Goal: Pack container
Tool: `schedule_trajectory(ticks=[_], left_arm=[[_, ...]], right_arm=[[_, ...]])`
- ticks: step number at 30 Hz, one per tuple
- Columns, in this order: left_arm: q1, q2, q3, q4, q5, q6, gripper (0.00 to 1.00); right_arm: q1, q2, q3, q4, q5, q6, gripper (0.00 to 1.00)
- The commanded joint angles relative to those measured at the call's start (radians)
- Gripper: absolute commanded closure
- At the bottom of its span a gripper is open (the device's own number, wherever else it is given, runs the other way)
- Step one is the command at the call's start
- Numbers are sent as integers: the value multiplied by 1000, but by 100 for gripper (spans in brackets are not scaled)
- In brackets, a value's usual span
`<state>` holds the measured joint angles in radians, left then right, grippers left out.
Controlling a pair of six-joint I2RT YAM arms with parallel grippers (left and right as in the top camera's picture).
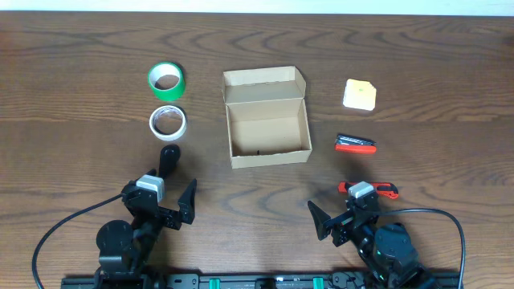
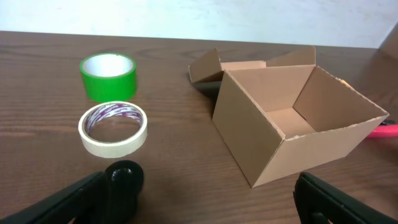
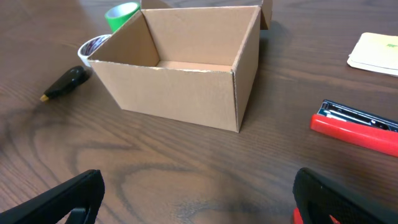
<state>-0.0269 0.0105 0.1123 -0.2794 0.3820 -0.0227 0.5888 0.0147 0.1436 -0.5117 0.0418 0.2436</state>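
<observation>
The container (image 1: 269, 157) is a tan cardboard box standing open at the table's middle, with its flap lid folded back. I see nothing inside it. It also shows in the left wrist view (image 2: 249, 134) and the right wrist view (image 3: 180, 90). My left gripper (image 1: 165, 199) is open and empty, near the front edge to the box's left (image 2: 199, 208). My right gripper (image 1: 351, 210) is open and empty, in front of the box to its right (image 3: 199, 199).
A green tape roll (image 1: 166, 81), a white tape roll (image 1: 168, 123) and a black marker (image 1: 169, 156) lie left of the box. A yellow note pad (image 1: 359, 94) and a red-black stapler (image 1: 356, 144) lie to its right. Another red tool (image 1: 384, 190) lies by my right gripper.
</observation>
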Motion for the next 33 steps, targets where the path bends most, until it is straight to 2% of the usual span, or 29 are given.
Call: schedule_trajectory(ticks=[1,8,11,14,16,19,22,26,29,33], left_arm=[[7,-6,-23,-3,3,0,5],[7,-6,-23,-3,3,-12,5],[7,-6,-23,-4,3,-126,5],[7,1,-22,23,12,-319,5],[7,16,-13,53,37,-352,5],[7,70,51,82,31,-340,5],[7,163,143,84,5,-262,5],[7,375,317,63,-33,-224,5],[7,569,478,-17,-34,-208,5],[7,816,682,-114,-35,-89,5]], right_arm=[[7,-6,-3,0,6,-13,1],[7,-6,-3,0,6,-13,1],[7,-6,-3,0,6,-13,1],[7,-6,-3,0,6,-13,1],[7,-6,-3,0,6,-13,1],[7,-6,-3,0,6,-13,1],[7,-6,-3,0,6,-13,1],[7,-6,-3,0,6,-13,1],[7,-6,-3,0,6,-13,1],[7,-6,-3,0,6,-13,1]])
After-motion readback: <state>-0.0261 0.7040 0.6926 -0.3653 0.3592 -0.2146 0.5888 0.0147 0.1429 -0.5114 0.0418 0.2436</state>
